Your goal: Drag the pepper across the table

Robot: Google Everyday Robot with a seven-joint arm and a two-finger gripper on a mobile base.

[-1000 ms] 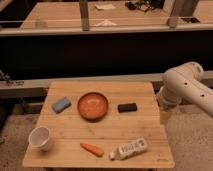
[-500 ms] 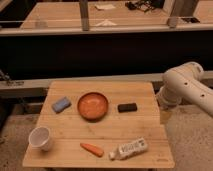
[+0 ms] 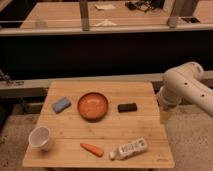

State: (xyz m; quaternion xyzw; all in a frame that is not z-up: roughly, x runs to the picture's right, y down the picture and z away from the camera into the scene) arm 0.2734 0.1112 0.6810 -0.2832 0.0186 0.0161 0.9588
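Camera view: planked worktop [image 3: 145, 125], seen from the front and above.
Pepper [image 3: 92, 149]: lying flat near the front edge, between the white cup [image 3: 41, 138] and the white bottle [image 3: 129, 149], just beside the bottle.
Jaws: hanging below the white arm [image 3: 182, 87] off the worktop's right edge; how far open, cannot tell; well apart from the pepper.
Further back: orange bowl [image 3: 93, 105] centre, blue sponge [image 3: 61, 104] left, black block [image 3: 127, 107] right.

Pepper [image 3: 92, 149] on table [image 3: 146, 131], claw [image 3: 164, 115] off right

Orange bowl [image 3: 93, 105], blue sponge [image 3: 61, 104], black block [image 3: 127, 107], white cup [image 3: 41, 138], white bottle [image 3: 129, 148] lying flat
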